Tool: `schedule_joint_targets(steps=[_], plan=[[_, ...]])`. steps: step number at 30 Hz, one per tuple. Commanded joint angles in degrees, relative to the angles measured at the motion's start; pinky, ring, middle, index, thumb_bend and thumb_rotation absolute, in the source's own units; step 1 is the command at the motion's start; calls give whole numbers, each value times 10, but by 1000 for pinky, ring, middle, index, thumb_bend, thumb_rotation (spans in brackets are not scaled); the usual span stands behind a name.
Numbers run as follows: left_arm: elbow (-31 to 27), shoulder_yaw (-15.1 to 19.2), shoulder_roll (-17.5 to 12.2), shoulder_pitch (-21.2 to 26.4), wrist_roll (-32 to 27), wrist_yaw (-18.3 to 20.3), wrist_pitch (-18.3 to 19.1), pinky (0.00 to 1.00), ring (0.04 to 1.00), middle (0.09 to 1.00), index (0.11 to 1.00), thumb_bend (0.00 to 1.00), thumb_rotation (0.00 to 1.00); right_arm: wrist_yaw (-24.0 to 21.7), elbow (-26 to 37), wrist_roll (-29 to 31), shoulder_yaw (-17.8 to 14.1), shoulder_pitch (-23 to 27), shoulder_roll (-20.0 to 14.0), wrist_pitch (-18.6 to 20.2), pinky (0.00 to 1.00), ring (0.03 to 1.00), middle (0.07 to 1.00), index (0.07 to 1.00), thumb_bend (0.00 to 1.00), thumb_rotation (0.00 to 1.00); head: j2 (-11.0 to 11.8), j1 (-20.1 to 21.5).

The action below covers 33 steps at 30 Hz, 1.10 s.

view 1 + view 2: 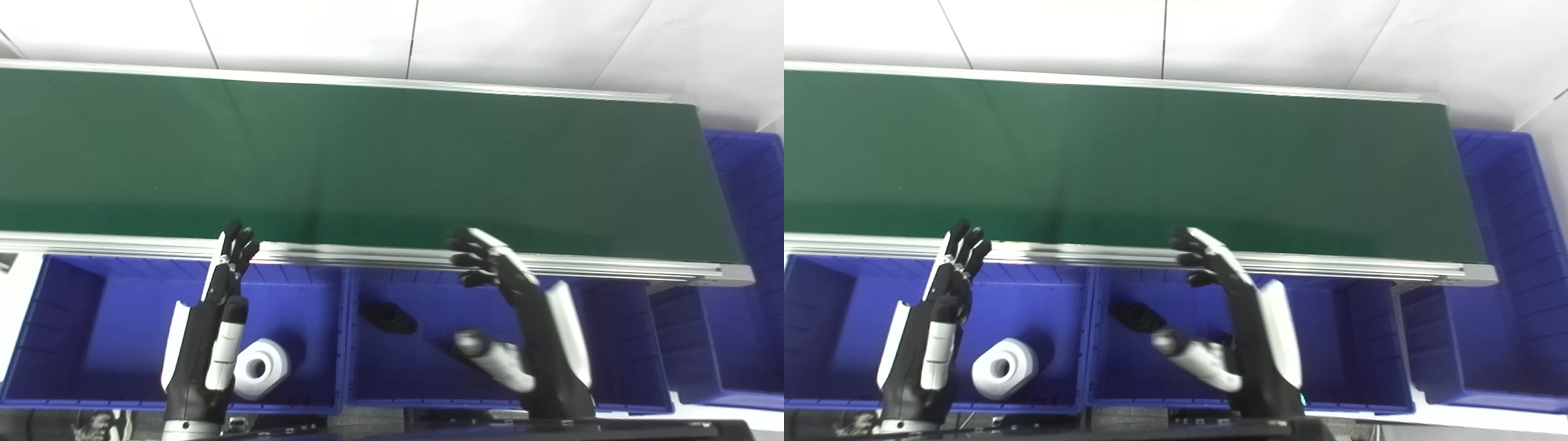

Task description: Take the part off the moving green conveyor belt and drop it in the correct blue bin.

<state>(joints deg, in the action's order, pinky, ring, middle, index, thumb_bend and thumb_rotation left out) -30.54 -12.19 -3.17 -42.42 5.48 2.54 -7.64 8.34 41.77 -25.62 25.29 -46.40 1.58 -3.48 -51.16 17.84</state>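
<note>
The green conveyor belt (367, 159) carries no part in either view. A white ring-shaped part (261, 368) lies in the left blue bin (92, 318). A black part (388, 318) rests in the middle blue bin (612, 331). My left hand (211, 324) hovers over the left bin, fingers straight and apart, holding nothing. My right hand (520, 318) is above the middle bin with its fingers spread and thumb out, and nothing in it. The black part sits just left of that hand, apart from it.
An aluminium rail (367, 254) edges the belt on the near side, under both hands' fingers. A third blue bin (747, 257) wraps around the belt's right end. White wall panels stand behind the belt.
</note>
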Motion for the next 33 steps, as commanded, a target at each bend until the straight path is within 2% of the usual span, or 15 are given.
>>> schedule_joint_targets(steps=[1, 3, 7, 9, 14, 16, 22, 25, 29, 33], plan=[[-8, 3, -13, 2, -23, 9, -39, 1000, 995, 1000, 1000, 627, 1000, 78, -118, 32, 40, -20, 69, -149, 735, 815, 861, 881, 771, 1000, 4, 1], [-2, 5, -17, 3, -31, 11, -43, 1000, 999, 1000, 1000, 624, 1000, 93, -147, 32, 35, -8, 74, -162, 744, 822, 864, 881, 764, 1000, 12, 2], [10, 12, -24, 6, -32, 13, -54, 1000, 1000, 1000, 1000, 635, 1000, 111, -181, 28, 27, 7, 90, -148, 787, 853, 875, 888, 794, 1000, 28, 7], [21, 17, -30, 8, -37, 15, -64, 1000, 1000, 1000, 1000, 643, 1000, 119, -203, 29, 22, 18, 94, -154, 801, 865, 887, 900, 769, 1000, 44, 21], [41, 23, -43, 11, -54, 21, -78, 1000, 1000, 1000, 1000, 650, 1000, 142, -249, 27, 14, 35, 97, -175, 840, 882, 902, 907, 734, 1000, 64, 40], [52, 25, -47, 10, -57, 22, -83, 1000, 1000, 1000, 1000, 678, 1000, 149, -264, 29, 11, 37, 95, -182, 858, 894, 916, 918, 710, 1000, 88, 47], [112, 28, -38, 21, -72, 24, -139, 1000, 1000, 1000, 1000, 706, 1000, 157, -311, 46, 2, 51, 89, -209, 881, 909, 932, 925, 684, 1000, 127, 43], [130, 34, -30, 29, -66, 19, -152, 1000, 1000, 1000, 1000, 705, 1000, 153, -321, 47, -1, 55, 90, -210, 865, 912, 935, 921, 664, 1000, 127, 46], [132, 41, -29, 36, -75, 23, -153, 1000, 1000, 1000, 1000, 686, 1000, 143, -316, 45, 3, 57, 89, -191, 859, 908, 937, 923, 667, 1000, 122, 58], [116, 47, -38, 36, -90, 29, -140, 1000, 1000, 1000, 1000, 672, 1000, 141, -307, 31, 8, 54, 96, -176, 851, 895, 935, 922, 664, 1000, 99, 77]])
